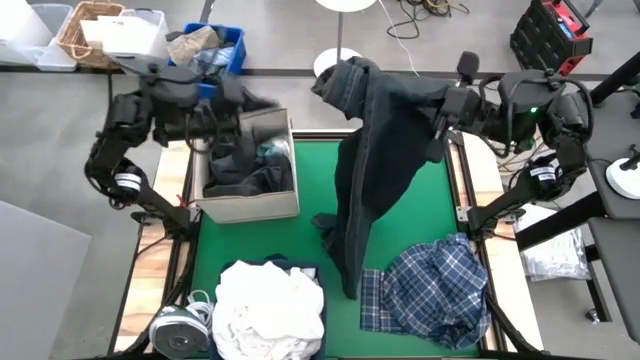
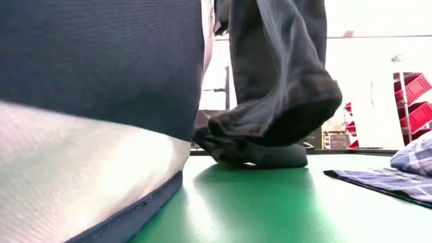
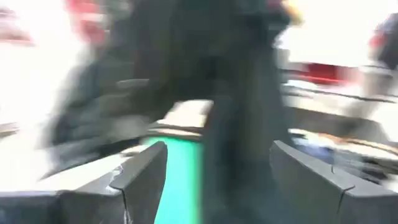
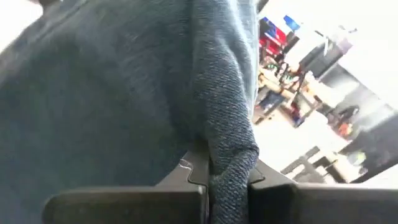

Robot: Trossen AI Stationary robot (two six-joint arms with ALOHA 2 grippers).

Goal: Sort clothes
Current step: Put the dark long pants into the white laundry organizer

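Big dark navy garment (image 1: pixel 375 150) hangs limp over green mat (image 1: pixel 300 235), hem dragging on it. Right gripper (image 4: pixel 227 177) pinched tight on its fold. Left gripper (image 3: pixel 217 180) spread wide, empty, above cardboard box (image 1: pixel 250 205) beside mat.

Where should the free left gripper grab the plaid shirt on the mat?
Pinch the plaid shirt at the raised, crumpled folds near its middle, coming straight down. Its left edge lies flat on the green mat, offering little to pinch. The left gripper is open.
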